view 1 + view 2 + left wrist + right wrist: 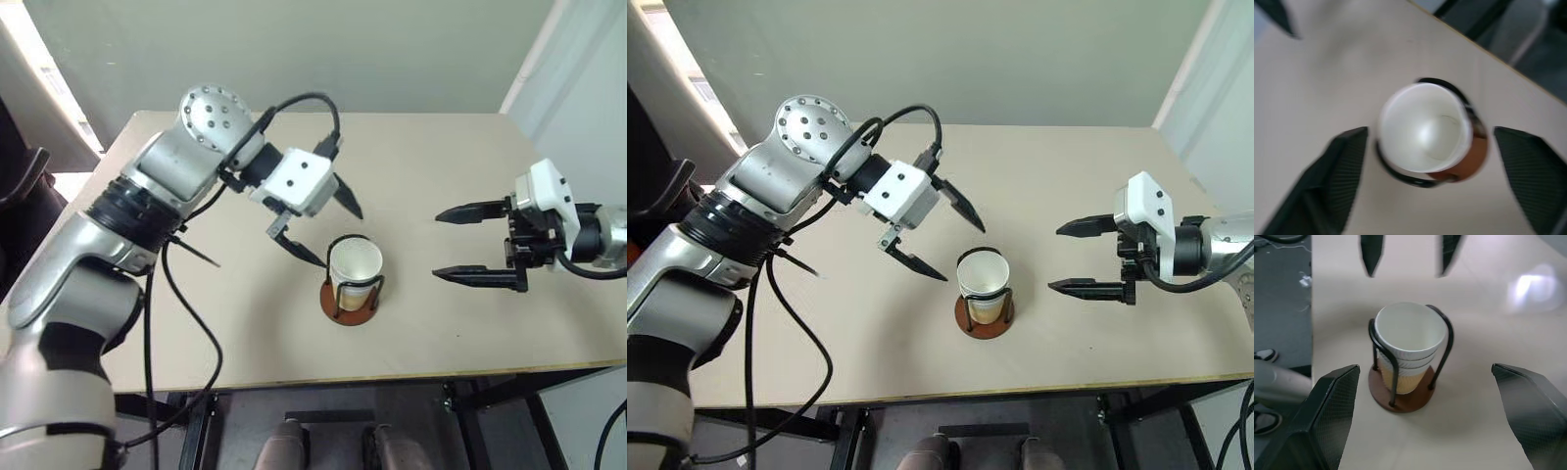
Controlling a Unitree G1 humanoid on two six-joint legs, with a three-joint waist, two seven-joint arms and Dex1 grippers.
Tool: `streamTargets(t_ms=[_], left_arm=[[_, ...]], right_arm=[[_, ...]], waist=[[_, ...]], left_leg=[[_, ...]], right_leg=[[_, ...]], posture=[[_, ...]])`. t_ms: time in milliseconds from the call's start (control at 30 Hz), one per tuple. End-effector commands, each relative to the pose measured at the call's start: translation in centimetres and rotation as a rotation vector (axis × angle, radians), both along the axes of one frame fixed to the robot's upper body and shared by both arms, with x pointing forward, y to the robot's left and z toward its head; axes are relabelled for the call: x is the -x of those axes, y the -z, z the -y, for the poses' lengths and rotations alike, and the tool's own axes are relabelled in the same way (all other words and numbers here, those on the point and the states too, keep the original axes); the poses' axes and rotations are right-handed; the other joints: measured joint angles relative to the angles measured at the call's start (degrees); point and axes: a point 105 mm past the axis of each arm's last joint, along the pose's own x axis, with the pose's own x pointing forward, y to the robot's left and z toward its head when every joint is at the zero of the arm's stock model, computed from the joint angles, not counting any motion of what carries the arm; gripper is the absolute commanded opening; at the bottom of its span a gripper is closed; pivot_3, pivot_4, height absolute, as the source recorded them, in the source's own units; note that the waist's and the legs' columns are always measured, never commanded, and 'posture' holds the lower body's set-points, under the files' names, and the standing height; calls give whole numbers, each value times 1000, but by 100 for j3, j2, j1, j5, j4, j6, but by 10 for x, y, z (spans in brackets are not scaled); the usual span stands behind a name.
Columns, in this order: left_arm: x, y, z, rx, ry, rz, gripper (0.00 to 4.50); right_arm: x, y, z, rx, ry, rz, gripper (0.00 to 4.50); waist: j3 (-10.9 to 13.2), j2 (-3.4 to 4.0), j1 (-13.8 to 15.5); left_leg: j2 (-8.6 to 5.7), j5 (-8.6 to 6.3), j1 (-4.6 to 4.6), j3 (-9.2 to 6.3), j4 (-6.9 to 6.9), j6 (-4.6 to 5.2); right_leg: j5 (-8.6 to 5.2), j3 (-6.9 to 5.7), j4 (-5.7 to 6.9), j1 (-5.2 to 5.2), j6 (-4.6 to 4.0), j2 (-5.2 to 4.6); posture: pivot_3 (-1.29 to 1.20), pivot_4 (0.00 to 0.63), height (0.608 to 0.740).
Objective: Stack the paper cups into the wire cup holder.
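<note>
**Cups nested in holder, both grippers released**

Nearest the table's (470, 343) front edge: wire cup holder (350, 303), round reddish-brown disc base with thin black wire loops rising upright, standing a little right of centre. Seated inside it, nested paper cups (1409, 340), small and tapered, white at the rim and inside, pale yellow-tan on the outer wall; three stacked rims countable from the right wrist view. Top rim standing about level with the loop tops, slightly tilted.

Just beyond and left of the holder: left gripper (933, 229), two black fingers spread wide, hovering above the stack, touching nothing, holding nothing. Off to the right, well apart from the holder: right gripper (478, 245), jaws also wide apart and empty, pointing left toward the cups.

Handling, judged from looks: very light, thin-walled, easily crushed or dented; slick paper, prone to sliding. Best taken across the upper wall just under the rolled rim, where stiffest, with gentle pressure. Holder light too, likely to tip if a loop is bumped. Task seemingly complete.
</note>
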Motion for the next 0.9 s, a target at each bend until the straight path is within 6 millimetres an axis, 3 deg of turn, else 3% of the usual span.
streamTargets(t_ms=[33,167,233,367,600,900], left_arm=[[-6,-13,-29,112,-152,-79,4450],[-3,13,-115,254,-485,-375,4450],[7,22,-141,278,-588,-427,4450],[27,34,-174,324,-740,-487,4450],[51,37,-198,417,-886,-497,4450],[54,45,-189,438,-917,-484,4450]], right_arm=[[-7,-7,-3,-10,-27,33,4500],[-22,0,5,-30,0,-23,4500],[-23,1,13,-31,10,-51,4500],[-33,4,37,-14,93,-82,4500],[-35,8,58,1,131,-122,4500],[-45,13,47,7,70,-128,4500]], waist=[[-2,3,-29],[-9,16,-200],[-8,14,-204],[-9,10,-95],[-10,8,-64],[-10,6,-139]], left_leg=[[0,0,1,1,-2,0],[1,8,36,15,-48,-13],[10,29,44,12,-78,-50],[13,63,25,-12,-101,-107],[7,27,35,-4,-110,-51],[8,37,95,-7,-139,-76]], right_leg=[[0,0,0,-1,0,1],[-4,22,5,-6,-7,11],[-15,22,11,-19,-27,22],[-33,6,15,-36,-52,23],[-47,5,21,-31,-82,12],[-62,7,77,-16,-173,13]], posture=[[0,150,740],[0,150,740],[0,150,740],[0,150,740],[0,150,740],[0,150,740]])
